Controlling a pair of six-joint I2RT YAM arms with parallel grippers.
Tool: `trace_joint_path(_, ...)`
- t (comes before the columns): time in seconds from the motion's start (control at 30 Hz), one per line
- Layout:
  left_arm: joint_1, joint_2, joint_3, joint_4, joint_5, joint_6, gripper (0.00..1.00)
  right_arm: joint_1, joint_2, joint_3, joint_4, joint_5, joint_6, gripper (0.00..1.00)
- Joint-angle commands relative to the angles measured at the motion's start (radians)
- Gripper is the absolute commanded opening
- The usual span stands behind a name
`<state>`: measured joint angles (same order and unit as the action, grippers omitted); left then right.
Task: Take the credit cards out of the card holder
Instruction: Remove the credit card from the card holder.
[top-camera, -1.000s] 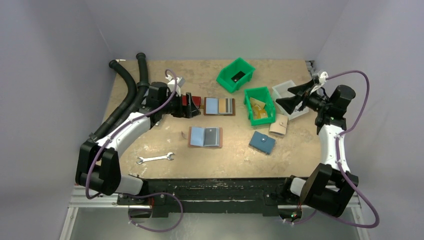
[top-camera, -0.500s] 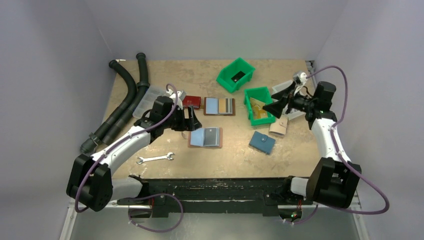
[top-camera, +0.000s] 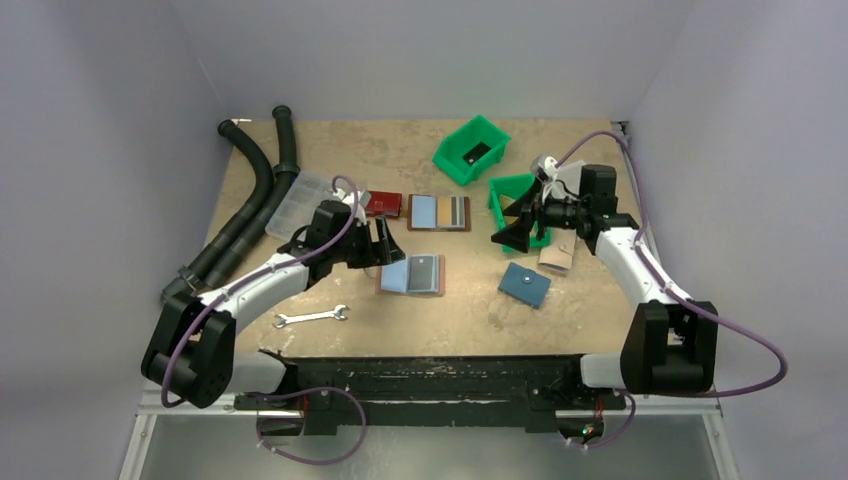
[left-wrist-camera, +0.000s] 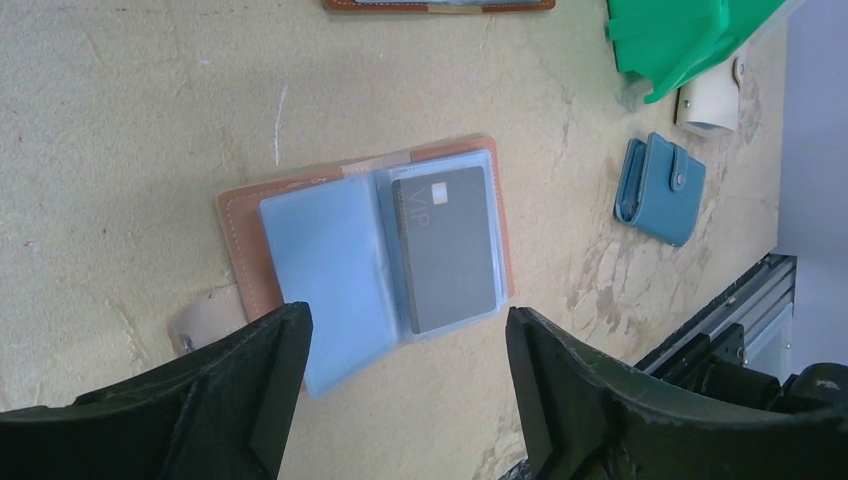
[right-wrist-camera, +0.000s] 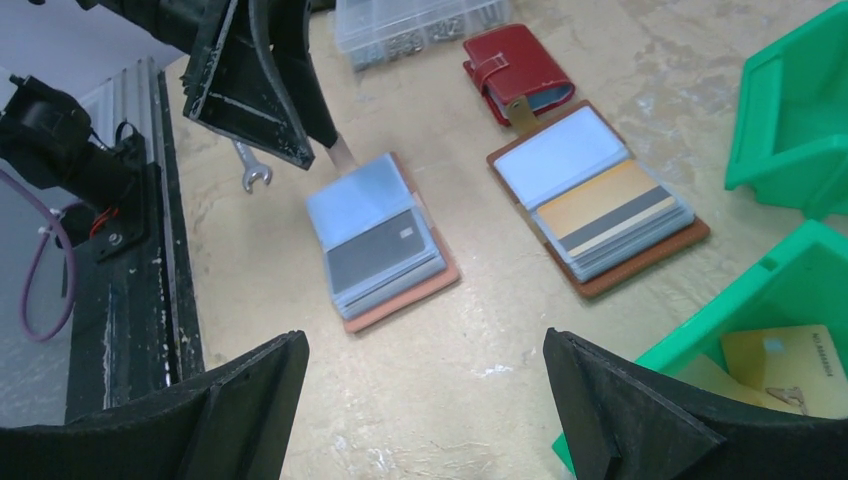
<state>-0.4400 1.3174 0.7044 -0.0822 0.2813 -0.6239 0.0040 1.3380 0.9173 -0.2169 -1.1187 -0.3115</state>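
Tan surface carries your open holder, its grey card in the right sleeve. It lies just ahead of your left claw, which is spread and empty, shifted down from the far holder. Your right claw, wide open, has swung inward over the green bin.
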Motion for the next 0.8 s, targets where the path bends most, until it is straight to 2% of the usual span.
trace_joint_path(0.0, -0.006, 0.022, 0.007, 0.05, 0.01, -0.013, 0.75, 0.042, 0.012, 0.053, -0.037, 0.024, -0.064, 0.99)
trace_joint_path(0.2, -0.034, 0.089, 0.071, -0.089, -0.106, 0.047, 0.72, 0.099, 0.051, 0.075, -0.093, 0.049, -0.116, 0.99)
trace_joint_path(0.3, -0.041, 0.116, 0.092, -0.103, -0.142, 0.059, 0.65, 0.123, 0.071, 0.081, -0.109, 0.062, -0.13, 0.99)
trace_joint_path(0.43, -0.053, 0.144, 0.13, -0.091, -0.122, 0.067, 0.55, 0.146, 0.082, 0.086, -0.115, 0.074, -0.137, 0.99)
trace_joint_path(0.63, -0.08, 0.092, 0.179, -0.184, -0.27, 0.079, 0.55, 0.165, 0.093, 0.084, -0.111, 0.082, -0.135, 0.99)
trace_joint_path(0.7, -0.08, 0.059, 0.17, -0.175, -0.255, 0.074, 0.55, 0.181, 0.102, 0.079, -0.096, 0.086, -0.116, 0.99)
trace_joint_path(0.77, -0.08, 0.041, 0.146, -0.116, -0.175, 0.047, 0.54, 0.211, 0.116, 0.078, -0.08, 0.093, -0.095, 0.99)
